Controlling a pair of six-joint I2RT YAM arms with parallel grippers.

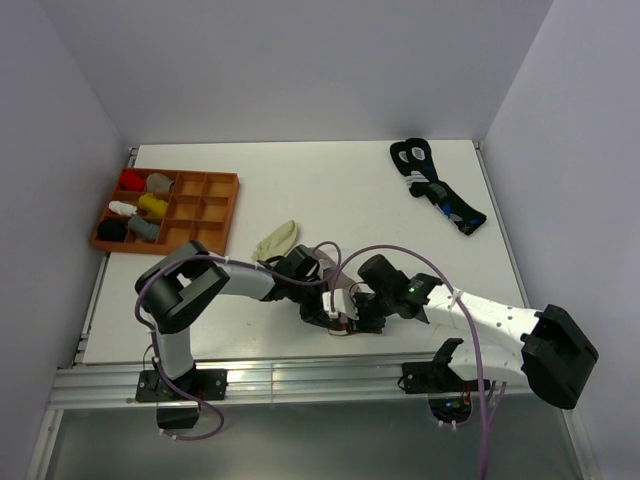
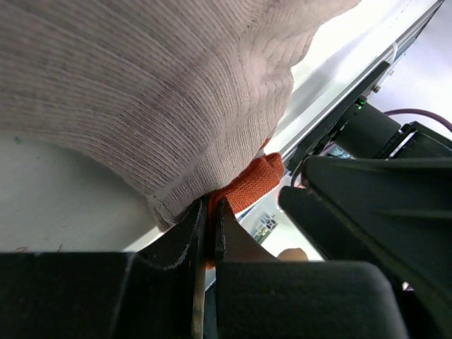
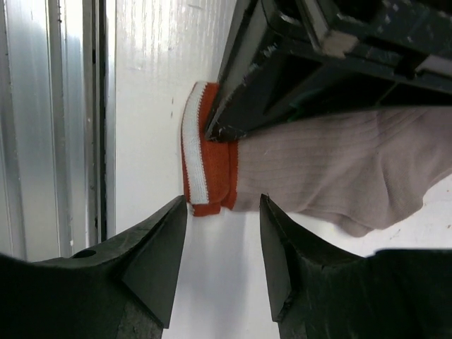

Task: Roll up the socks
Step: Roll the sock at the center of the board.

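Left claw (image 2: pixel 210 208) clamps taupe sock (image 3: pixel 339 169); right claw (image 3: pixel 224 205) gapes; white table (image 1: pixel 330 200), grey walls (image 1: pixel 300 60).

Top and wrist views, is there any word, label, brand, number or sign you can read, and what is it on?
No readable text in any view.
Black socks: blue-and-white marks, too small to read as letters or a logo.
Taupe sock: plain ribbing and a red-and-white striped cuff, no lettering.
Tray: no label shows.
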